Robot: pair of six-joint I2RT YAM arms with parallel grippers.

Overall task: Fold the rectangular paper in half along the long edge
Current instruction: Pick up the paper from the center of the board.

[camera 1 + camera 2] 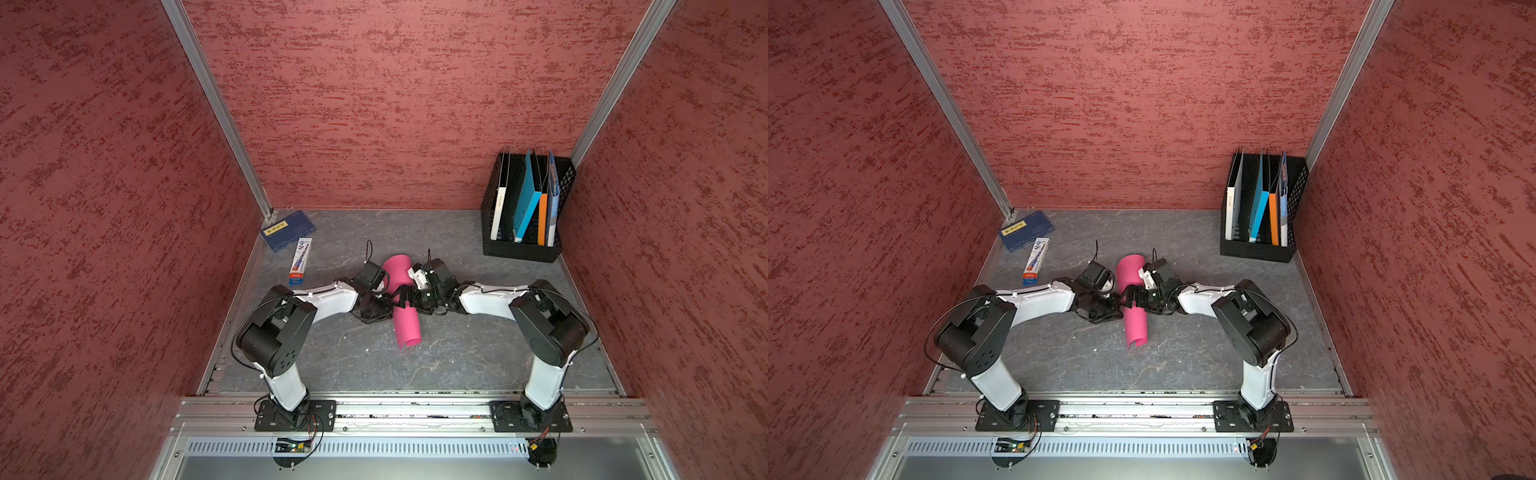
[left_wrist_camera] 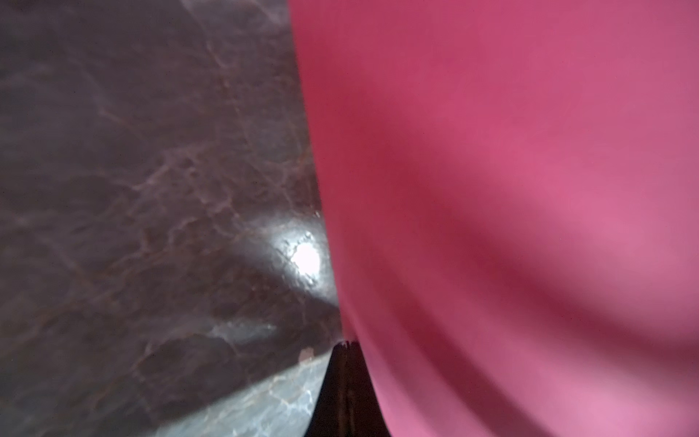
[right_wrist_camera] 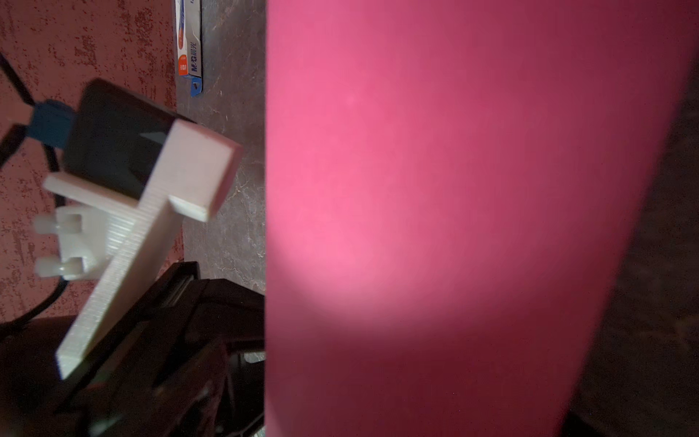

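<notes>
Lab test cell, aluminium-framed walls [image 1: 217, 104]

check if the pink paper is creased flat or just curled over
Curled over, not creased: the pink paper bulges in a rounded arch, and its near end shows an open loop in both top views.

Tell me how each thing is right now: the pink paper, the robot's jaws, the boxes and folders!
pink paper: curled over into an arch, not creased flat.
left gripper: jaws shut on the paper's edge.
right gripper: jaws wide open over the paper.
file rack: upright, folders standing inside.
navy booklet: lying flat.
pen box: lying flat.
</notes>
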